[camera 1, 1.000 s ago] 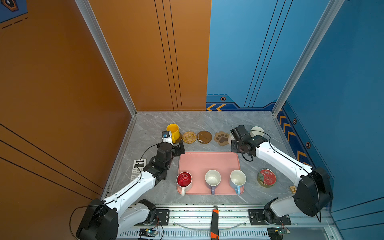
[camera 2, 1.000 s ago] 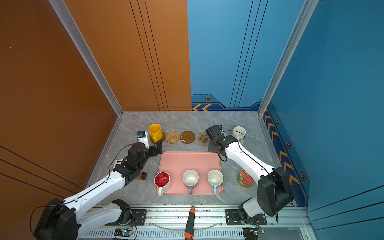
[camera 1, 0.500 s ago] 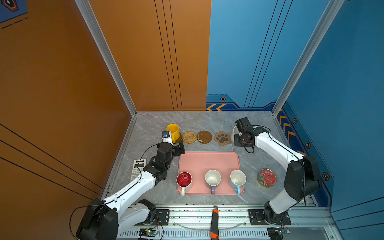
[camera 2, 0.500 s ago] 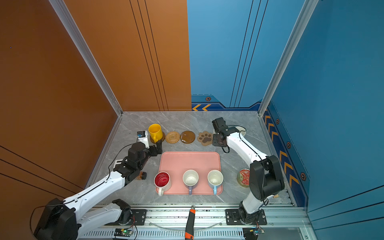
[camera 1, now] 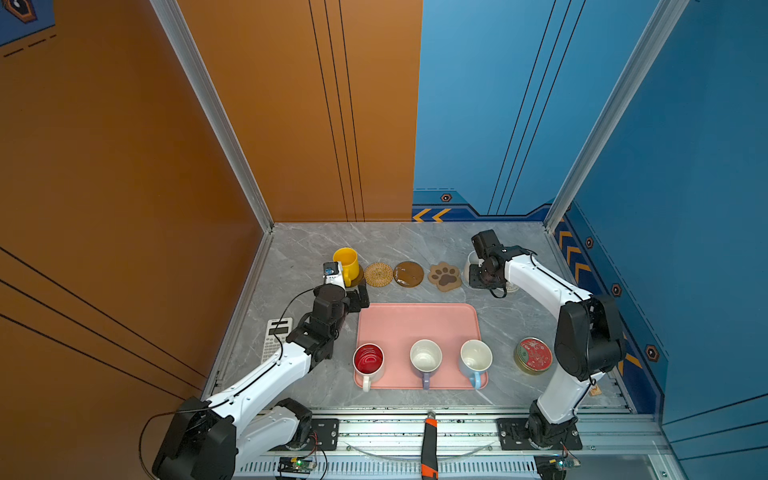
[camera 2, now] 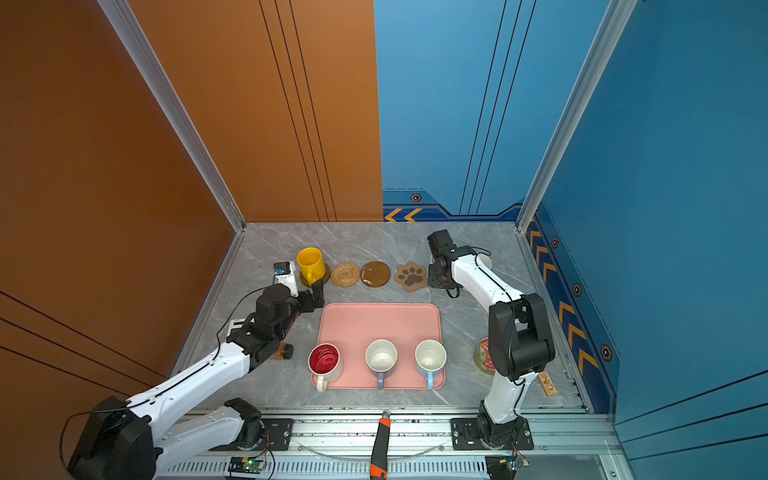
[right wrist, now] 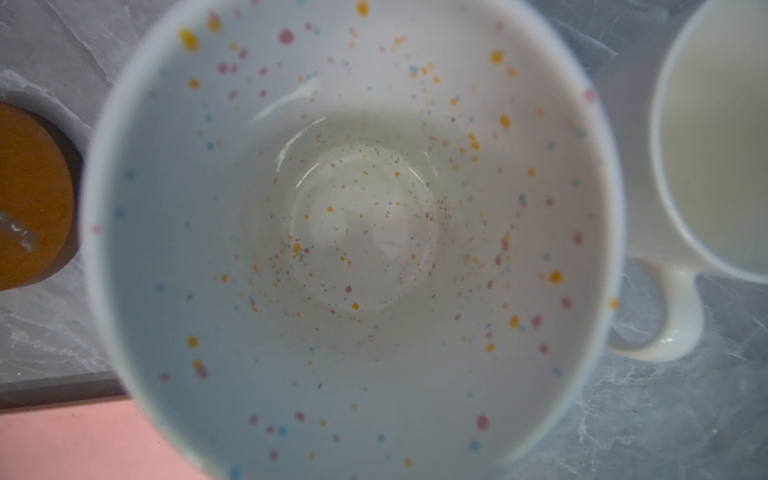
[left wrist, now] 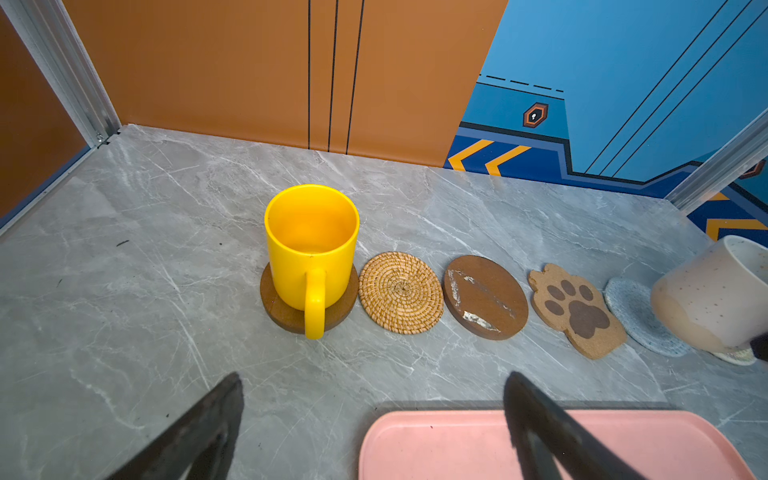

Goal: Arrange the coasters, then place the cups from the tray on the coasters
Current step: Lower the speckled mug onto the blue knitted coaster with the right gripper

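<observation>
The coasters lie in a row at the back. On the left brown disc [left wrist: 272,299] stands the yellow cup [camera 1: 346,262]. Then come the rattan one [camera 1: 378,274], a brown disc [camera 1: 408,273], the paw [camera 1: 445,276] and the grey-blue one [left wrist: 631,309]. My right gripper [camera 1: 478,277] is shut on the speckled cup [right wrist: 353,232], which hangs tilted over the grey-blue coaster. A plain white cup [right wrist: 715,145] stands just beyond. My left gripper [left wrist: 374,376] is open and empty by the far left corner of the pink tray [camera 1: 415,322]. The tray holds the red-inside [camera 1: 368,359], lilac [camera 1: 425,355] and light blue [camera 1: 476,358] cups.
A calculator [camera 1: 277,336] lies left of the tray under my left arm. The red-and-gold tin [camera 1: 535,355] sits right of the tray beside my right arm's elbow. An orange-handled tool [camera 1: 429,449] rests on the front rail. Walls close the back and both sides.
My right arm's elbow has swung inward and its wrist has turned, while the speckled cup stays near the grey-blue coaster. The left arm has not moved.
</observation>
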`<act>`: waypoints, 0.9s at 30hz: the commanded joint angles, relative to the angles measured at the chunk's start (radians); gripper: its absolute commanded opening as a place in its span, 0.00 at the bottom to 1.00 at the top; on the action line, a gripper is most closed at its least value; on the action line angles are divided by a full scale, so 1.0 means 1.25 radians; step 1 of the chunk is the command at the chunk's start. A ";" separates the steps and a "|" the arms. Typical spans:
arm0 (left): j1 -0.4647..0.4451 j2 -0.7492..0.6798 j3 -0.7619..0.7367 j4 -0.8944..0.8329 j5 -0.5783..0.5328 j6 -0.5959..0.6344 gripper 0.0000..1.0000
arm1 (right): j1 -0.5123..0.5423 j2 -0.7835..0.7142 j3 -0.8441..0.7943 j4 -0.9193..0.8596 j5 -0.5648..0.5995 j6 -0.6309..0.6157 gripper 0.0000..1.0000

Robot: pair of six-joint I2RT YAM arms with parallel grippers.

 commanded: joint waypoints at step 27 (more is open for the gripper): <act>0.013 -0.002 0.000 -0.016 -0.001 -0.001 0.98 | -0.017 0.089 0.090 0.023 0.047 -0.031 0.00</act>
